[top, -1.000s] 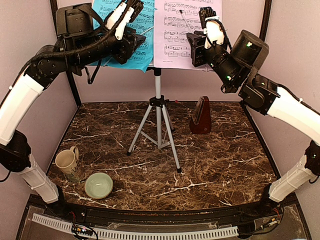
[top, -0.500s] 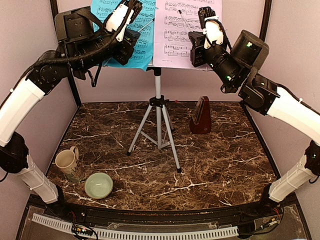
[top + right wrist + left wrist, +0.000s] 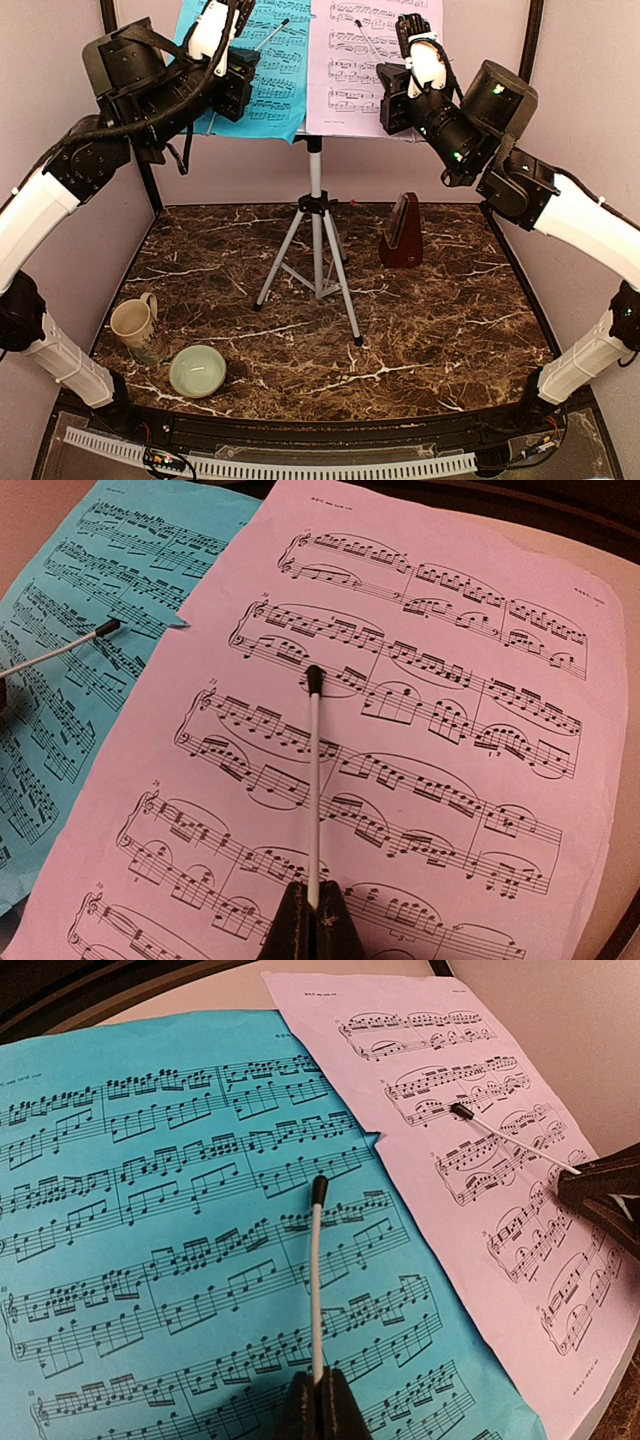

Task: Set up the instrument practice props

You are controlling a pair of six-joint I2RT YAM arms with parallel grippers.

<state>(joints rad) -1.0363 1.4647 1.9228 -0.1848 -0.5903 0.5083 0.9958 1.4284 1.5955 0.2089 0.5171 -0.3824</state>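
Observation:
The silver tripod music stand (image 3: 317, 240) stands mid-table; the pages cover its desk. A blue page (image 3: 272, 80) and a pink page (image 3: 345, 60) sit side by side on it. My left gripper (image 3: 243, 52) is shut on a thin white black-tipped rod (image 3: 316, 1270) that lies over the blue page (image 3: 150, 1260); its jaws (image 3: 320, 1392) grip the rod's base. My right gripper (image 3: 385, 72) is shut on a like rod (image 3: 314, 780) over the pink page (image 3: 430, 810). The dark-red metronome (image 3: 402, 232) stands right of the tripod.
A beige mug (image 3: 133, 324) and a pale green bowl (image 3: 197, 370) sit at the near left of the marble table. Black frame posts (image 3: 148, 180) and pale walls close in the back and sides. Both arms reach high over the table's rear.
My left arm has drawn up and to the left with its rod, uncovering more of the blue page. The right arm has not moved.

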